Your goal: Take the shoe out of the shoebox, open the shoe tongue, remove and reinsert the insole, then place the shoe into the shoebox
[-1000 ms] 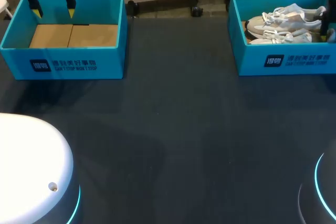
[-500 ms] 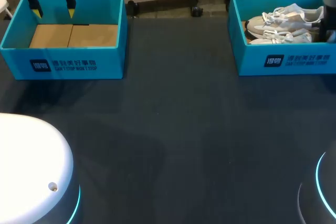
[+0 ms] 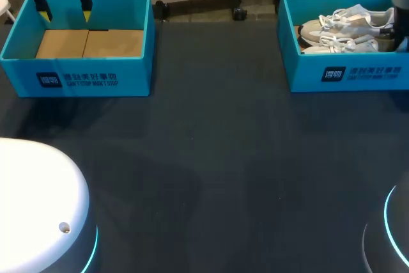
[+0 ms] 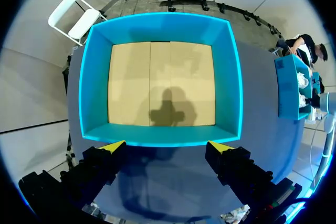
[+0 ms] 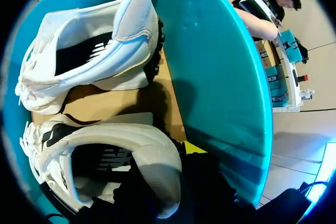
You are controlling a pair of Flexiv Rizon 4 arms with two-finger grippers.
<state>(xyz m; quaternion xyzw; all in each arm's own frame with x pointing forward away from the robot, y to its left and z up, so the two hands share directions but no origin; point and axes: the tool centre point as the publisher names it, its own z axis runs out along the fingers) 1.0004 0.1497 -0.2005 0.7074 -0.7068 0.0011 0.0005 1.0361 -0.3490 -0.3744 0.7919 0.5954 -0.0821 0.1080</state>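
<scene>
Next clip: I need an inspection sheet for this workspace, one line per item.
Surface: dark matte table, no spills or damage seen.
Job's things: left teal cardboard shoebox, empty with a brown floor; right teal cardboard shoebox holds a first white lace-up sneaker and a second white lace-up sneaker side by side.
Clutter: nothing seen.
Hands: left hand open, above the left shoebox's far side; right hand down inside the right shoebox at the first sneaker's heel, most likely gripping it.
Cables: nothing seen.
Surroundings: nothing seen reaching over the table.
</scene>
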